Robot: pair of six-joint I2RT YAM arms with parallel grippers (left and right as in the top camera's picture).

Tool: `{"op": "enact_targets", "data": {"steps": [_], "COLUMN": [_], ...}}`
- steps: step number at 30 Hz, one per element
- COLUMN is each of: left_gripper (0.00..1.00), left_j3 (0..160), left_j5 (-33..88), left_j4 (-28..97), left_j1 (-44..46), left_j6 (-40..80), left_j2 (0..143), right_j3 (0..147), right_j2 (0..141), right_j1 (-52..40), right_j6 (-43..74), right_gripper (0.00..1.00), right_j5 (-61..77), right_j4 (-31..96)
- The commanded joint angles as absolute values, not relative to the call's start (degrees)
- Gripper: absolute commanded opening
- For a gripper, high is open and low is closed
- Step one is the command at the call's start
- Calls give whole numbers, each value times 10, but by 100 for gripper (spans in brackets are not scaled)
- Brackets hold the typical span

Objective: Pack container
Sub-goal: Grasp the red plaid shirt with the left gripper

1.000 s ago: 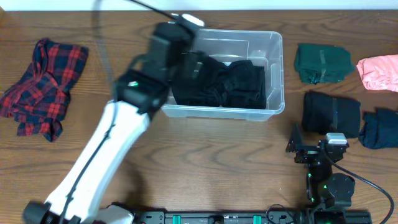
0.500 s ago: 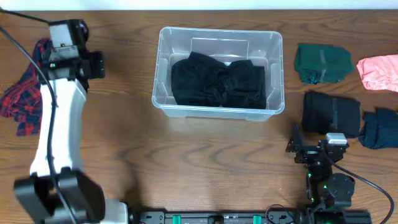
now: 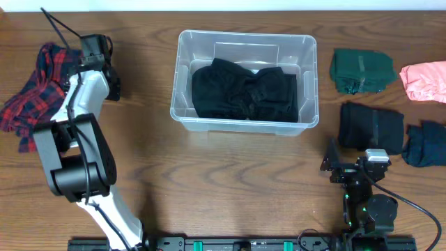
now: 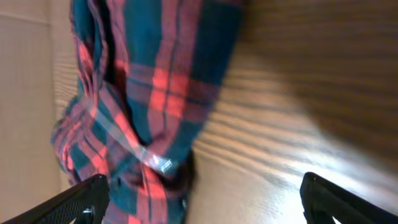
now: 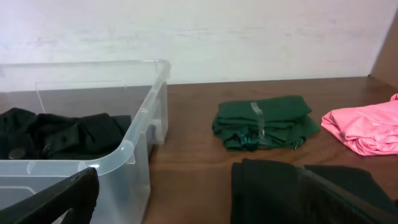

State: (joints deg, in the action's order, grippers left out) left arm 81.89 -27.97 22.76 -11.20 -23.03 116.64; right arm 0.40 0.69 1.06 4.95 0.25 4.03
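Container (image 3: pixel 311 77) clear plastic, black clothing (image 3: pixel 244 94) heaped inside, plaid shirt (image 3: pixel 31 104) outside on table (image 3: pixel 223 181)

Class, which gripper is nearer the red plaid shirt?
Left. The left gripper hovers open at the shirt's edge; the right gripper sits open far across the table, near folded black clothes.

**Colour rundown, packing setup**

So the tabletop (image 3: pixel 230 181) is brown with a streaky wood grain. The container (image 3: pixel 244 126) is clear see-through plastic, and the garment (image 3: pixel 244 90) in it is plain black. The plaid shirt (image 3: pixel 42 90) is red checks on dark blue-teal. Then there's a dark green cloth (image 3: pixel 361 70), a pink cloth (image 3: pixel 424 80), a black folded cloth (image 3: pixel 371 125) and a navy cloth (image 3: pixel 426 145). The left arm (image 3: pixel 80 97) is white with black joints.
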Motion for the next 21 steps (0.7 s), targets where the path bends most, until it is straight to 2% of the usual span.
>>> {"op": "enact_targets", "data": {"steps": [1,21], "left_gripper": [98,98], "left_j3": [815,815], "left_j5": [-333,-334], "left_j4": [196,84], "left_j1": [-121,-215], "left_j6": [-268,-285], "left_j2": [1190,1268], "right_j3": [3,3], "right_j2": [3,3], "right_j1": [12,12], "right_j6": [42,42], "right_gripper": [99,99], "right_j5": [1,1], "right_j4": [43,43]}}
